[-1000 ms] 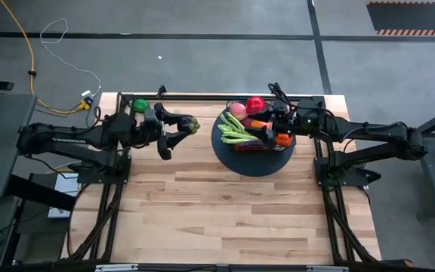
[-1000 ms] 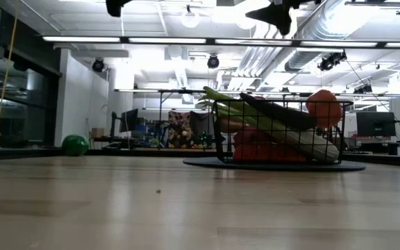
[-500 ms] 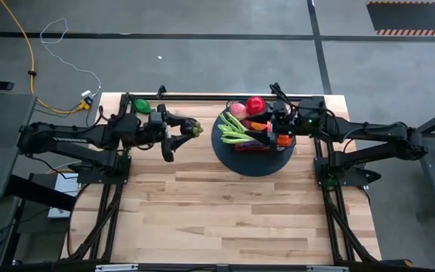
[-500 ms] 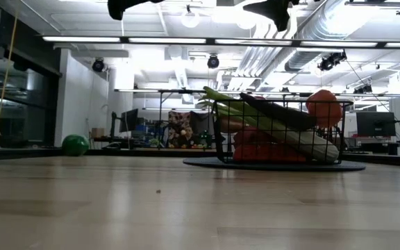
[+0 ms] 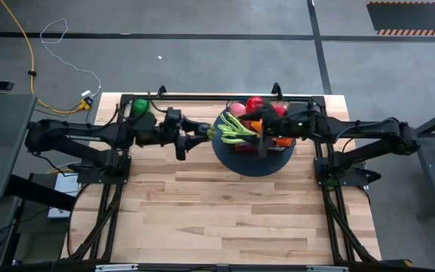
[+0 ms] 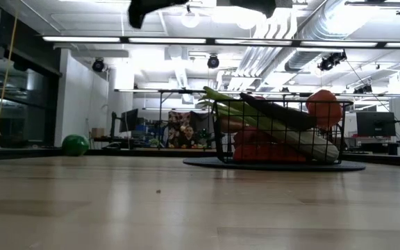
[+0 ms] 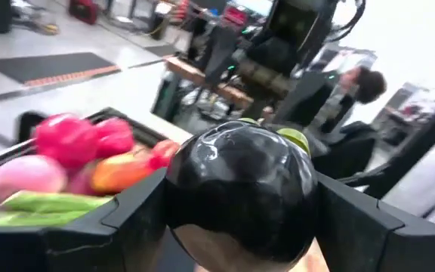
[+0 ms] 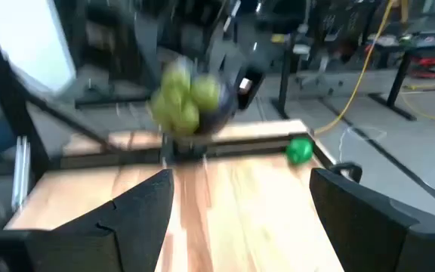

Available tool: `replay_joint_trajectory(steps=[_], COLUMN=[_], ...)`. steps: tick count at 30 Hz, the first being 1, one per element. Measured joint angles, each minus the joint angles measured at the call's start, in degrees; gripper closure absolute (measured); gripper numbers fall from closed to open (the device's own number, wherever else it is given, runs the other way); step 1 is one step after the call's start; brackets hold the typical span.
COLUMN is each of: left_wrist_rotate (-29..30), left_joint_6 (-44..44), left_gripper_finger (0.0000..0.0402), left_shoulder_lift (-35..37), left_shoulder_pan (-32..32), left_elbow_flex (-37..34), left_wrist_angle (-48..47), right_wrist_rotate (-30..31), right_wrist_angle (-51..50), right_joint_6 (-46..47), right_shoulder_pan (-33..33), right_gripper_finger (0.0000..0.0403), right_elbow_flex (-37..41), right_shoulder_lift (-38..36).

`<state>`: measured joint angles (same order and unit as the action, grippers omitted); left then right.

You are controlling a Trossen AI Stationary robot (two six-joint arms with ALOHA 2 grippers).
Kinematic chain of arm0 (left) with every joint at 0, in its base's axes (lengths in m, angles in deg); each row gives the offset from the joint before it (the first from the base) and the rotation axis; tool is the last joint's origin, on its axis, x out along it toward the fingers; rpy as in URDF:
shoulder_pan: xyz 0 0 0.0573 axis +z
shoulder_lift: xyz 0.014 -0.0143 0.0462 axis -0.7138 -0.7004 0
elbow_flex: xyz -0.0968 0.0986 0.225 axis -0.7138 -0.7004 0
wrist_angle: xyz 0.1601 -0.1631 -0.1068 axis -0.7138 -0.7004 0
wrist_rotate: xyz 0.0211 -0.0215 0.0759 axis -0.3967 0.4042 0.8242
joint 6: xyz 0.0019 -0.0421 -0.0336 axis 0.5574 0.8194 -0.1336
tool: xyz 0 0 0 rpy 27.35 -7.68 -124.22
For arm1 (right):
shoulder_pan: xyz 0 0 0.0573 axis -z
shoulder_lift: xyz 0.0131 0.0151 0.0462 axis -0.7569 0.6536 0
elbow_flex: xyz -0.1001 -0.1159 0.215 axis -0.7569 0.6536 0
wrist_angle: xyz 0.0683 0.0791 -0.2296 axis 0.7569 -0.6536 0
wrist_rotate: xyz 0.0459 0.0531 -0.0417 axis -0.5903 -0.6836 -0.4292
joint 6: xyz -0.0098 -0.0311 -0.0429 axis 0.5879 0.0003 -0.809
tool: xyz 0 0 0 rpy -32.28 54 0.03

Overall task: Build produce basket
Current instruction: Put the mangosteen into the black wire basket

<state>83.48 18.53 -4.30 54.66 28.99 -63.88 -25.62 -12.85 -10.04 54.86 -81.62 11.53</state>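
My left gripper (image 5: 193,136) is shut on a dark glossy eggplant (image 7: 240,189) and holds it in the air just left of the basket (image 5: 252,128). The black wire basket stands on its round dark disc (image 5: 251,165) and holds the produce: pale green celery (image 5: 232,130), pink and red round pieces, an orange piece. In the low view the basket (image 6: 276,135) shows at the right. My right gripper (image 5: 261,137) hovers open over the basket with nothing between its fingers (image 8: 134,219). A green round piece (image 5: 140,106) rests on the table's far left. My left gripper pinches the eggplant's rounded body (image 7: 180,204) between its two fingers (image 7: 127,219), one on each side. The fingers come level from the table's left. The eggplant is lifted clear, its green stem end (image 7: 293,140) pointing away toward the basket.
The table's black far rail (image 5: 202,96) runs behind both grippers. The near half of the wooden tabletop (image 5: 225,219) is bare wood. A person's head shows in the room beyond in the left wrist view.
My left gripper has carried the eggplant toward the table's right, up to the basket's left side, rolling as it went. My right gripper has moved toward the table's left over the basket and has rolled too. Neither has opened or shut.
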Motion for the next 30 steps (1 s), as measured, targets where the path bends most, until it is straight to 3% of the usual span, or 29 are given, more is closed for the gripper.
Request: replay_joint_trajectory(steps=[8,19,30], left_wrist_rotate=[-5.38,-5.43,-6.57], left_joint_6=[4.93,11.46,14.5], left_gripper_finger=[0.0135,0.0135,0.0135], left_shoulder_lift=[-4.38,-4.45,-4.45], left_shoulder_pan=[1.42,3.72,3.72], left_elbow_flex=[5.8,6.05,6.05], left_wrist_angle=[-1.18,-1.48,-1.42], right_wrist_rotate=[0.1,3.68,3.53], right_wrist_angle=[-8.66,-7.39,-7.14], right_joint_6=[1.68,-0.3,-3.02], right_shoulder_pan=[-1.29,0.38,0.29], right_gripper_finger=[0.0102,0.0102,0.0099], right_elbow_flex=[-7.72,-8.04,-8.04], right_shoulder_lift=[4.52,4.35,4.35])
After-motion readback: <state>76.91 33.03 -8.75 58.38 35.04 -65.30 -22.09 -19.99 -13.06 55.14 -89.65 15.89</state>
